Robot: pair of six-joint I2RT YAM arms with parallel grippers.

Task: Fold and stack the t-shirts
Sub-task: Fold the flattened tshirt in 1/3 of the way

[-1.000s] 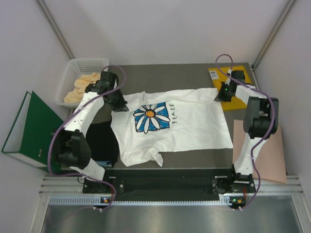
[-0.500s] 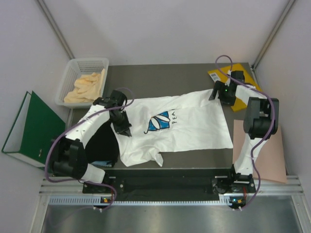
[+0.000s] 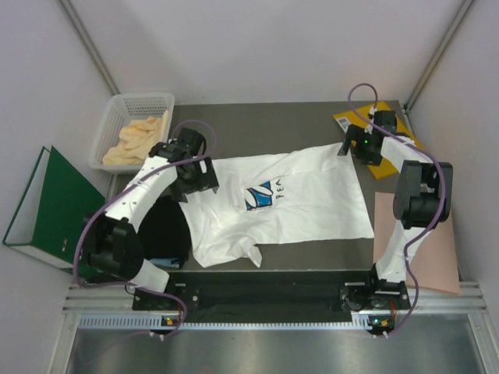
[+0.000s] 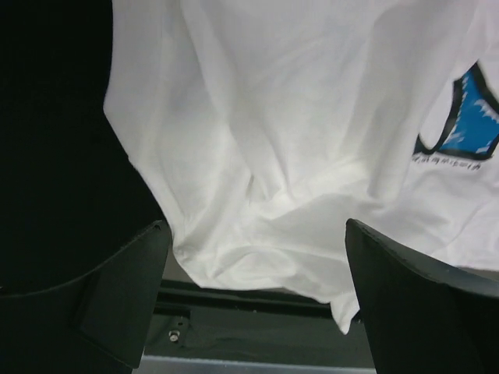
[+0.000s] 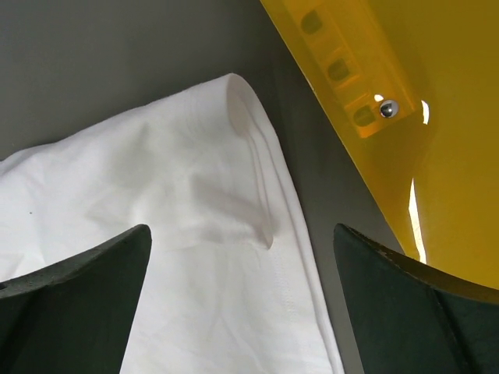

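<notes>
Judging by the half-hidden print (image 3: 261, 196), you've got only a first fold in the white t-shirt (image 3: 312, 206) at the centre of the table (image 3: 257, 125); the black t-shirt (image 3: 164, 230) lies at its 8 o'clock, not yet stacked. Left gripper (image 3: 201, 178) and right gripper (image 3: 352, 146) gape wide, holding nothing.

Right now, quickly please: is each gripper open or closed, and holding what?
Left gripper: open, holding nothing, jaws spread over the white t-shirt.
Right gripper: open, holding nothing, over the same shirt's edge.

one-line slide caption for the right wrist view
Open right fingers above the white t-shirt, yellow envelope beside it on the table
</notes>
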